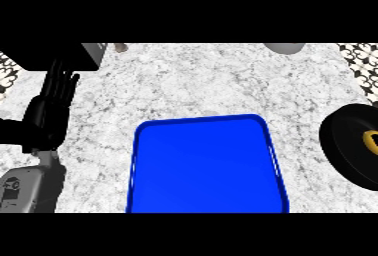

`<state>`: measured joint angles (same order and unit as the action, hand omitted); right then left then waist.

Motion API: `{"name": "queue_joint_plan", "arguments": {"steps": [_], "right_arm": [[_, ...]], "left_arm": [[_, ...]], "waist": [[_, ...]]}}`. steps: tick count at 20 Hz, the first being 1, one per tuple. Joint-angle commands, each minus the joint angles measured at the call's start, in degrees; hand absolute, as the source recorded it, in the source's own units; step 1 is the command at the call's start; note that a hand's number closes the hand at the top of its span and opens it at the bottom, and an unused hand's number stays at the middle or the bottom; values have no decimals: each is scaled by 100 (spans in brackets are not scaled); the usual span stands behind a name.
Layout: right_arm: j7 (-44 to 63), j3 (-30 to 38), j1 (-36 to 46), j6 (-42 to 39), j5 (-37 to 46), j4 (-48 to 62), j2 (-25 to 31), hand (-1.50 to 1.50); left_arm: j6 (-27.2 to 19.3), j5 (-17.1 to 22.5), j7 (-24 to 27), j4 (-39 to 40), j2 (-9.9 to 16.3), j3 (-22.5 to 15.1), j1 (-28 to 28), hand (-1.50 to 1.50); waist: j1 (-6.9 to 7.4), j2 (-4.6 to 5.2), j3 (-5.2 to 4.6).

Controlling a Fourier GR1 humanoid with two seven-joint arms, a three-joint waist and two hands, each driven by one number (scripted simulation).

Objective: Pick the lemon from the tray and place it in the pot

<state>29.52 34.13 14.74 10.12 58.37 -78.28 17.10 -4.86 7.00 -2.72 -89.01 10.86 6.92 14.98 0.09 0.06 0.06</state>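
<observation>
Head view: blue tray [207,165] on counter [192,80]
Left hand [53,100]: fingers straight, holding nothing
Pot [353,145]: right edge, lemon [371,141] inside
Right hand: unseen

White speckled stone counter [184,85]. Grey rounded object [284,47] cut off at the far edge. Black box-shaped object [48,55] stood far left.
</observation>
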Motion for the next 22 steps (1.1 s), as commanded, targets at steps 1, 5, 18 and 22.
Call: {"name": "queue_joint_plan", "arguments": {"steps": [1,5,18,22], "right_arm": [[-686,-50,191,359,-445,481,141,-150],[-1243,80,323,811,-917,253,113,-150],[-1282,954,-433,1634,-2631,-1814,-693,-150],[-1593,1786,-883,1009,-3834,-1843,66,-150]], "left_arm": [[-57,-81,180,348,-24,73,211,0],[16,28,-422,-422,126,19,-17,0],[120,43,130,155,-35,92,-44,0],[-76,-154,8,-279,-121,-52,-272,0]], "waist": [[-7,4,-3],[29,-18,1],[-65,-17,-7],[-71,-30,-4]]}}
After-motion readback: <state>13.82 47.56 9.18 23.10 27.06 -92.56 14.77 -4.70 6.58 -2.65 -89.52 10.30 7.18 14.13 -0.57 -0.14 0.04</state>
